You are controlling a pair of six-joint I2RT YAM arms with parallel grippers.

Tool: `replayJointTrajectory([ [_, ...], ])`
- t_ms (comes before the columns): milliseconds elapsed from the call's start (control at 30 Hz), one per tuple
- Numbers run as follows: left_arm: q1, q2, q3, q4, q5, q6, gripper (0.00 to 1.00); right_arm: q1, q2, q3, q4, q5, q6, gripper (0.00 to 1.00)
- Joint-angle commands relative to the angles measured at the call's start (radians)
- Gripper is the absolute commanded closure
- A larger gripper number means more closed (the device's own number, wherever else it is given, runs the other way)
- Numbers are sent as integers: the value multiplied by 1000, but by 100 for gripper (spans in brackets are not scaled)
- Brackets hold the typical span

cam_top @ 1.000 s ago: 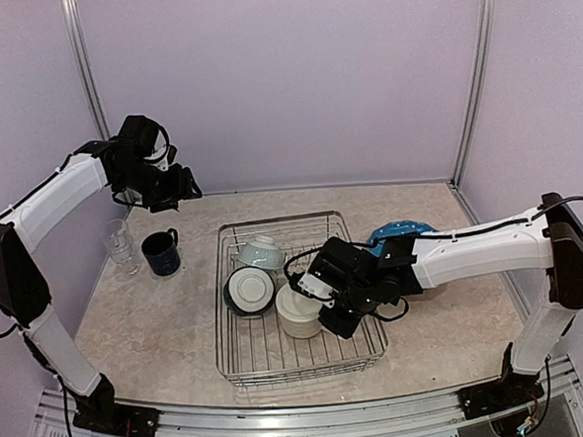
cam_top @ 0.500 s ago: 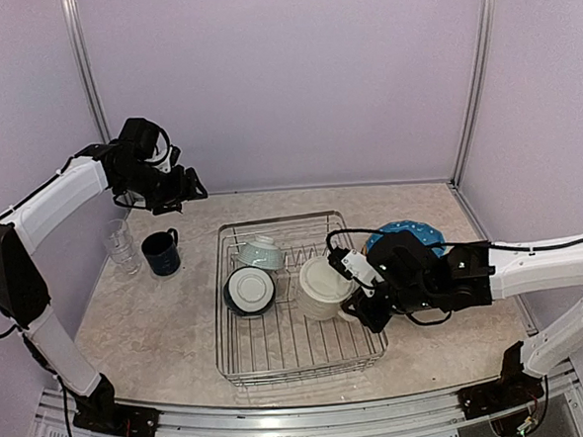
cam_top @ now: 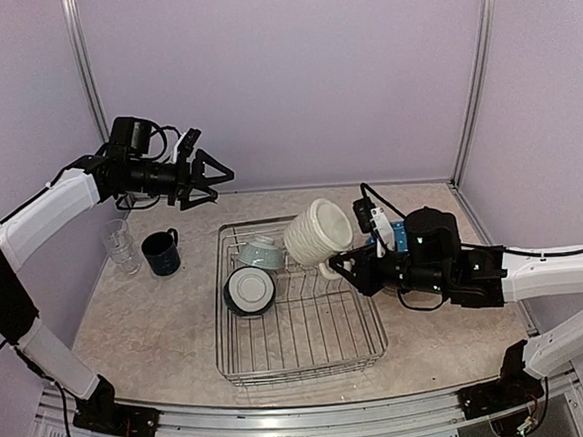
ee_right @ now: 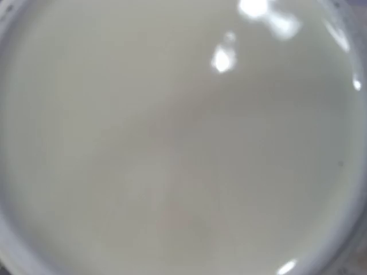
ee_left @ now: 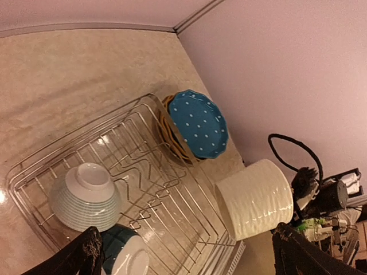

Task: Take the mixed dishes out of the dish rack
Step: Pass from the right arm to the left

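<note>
Marble tabletop (cam_top: 150, 326): right fingers (cam_top: 357, 272) pinch cream mug (cam_top: 317, 232) above rack (cam_top: 303, 373); left fingers (ee_left: 83, 258) spread.

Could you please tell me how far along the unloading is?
Done: the navy mug, a glass and the plates sit outside the rack. In hand: the right gripper holds the cream mug above the rack. Remaining: two bowls in it; the left gripper is open.
</note>
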Motion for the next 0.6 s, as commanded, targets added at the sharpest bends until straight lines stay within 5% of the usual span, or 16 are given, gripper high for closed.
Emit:
replayJointTrajectory([
  [0, -61, -20, -40, 161, 283, -52, 2, -47, 19, 33, 345, -101, 73, 100],
  [233, -161, -2, -105, 341, 442, -166, 6, -58, 141, 124, 516, -258, 76, 100],
  [567, -201, 9, -183, 625, 548, -349, 21, -58, 229, 114, 773, -272, 127, 100],
])
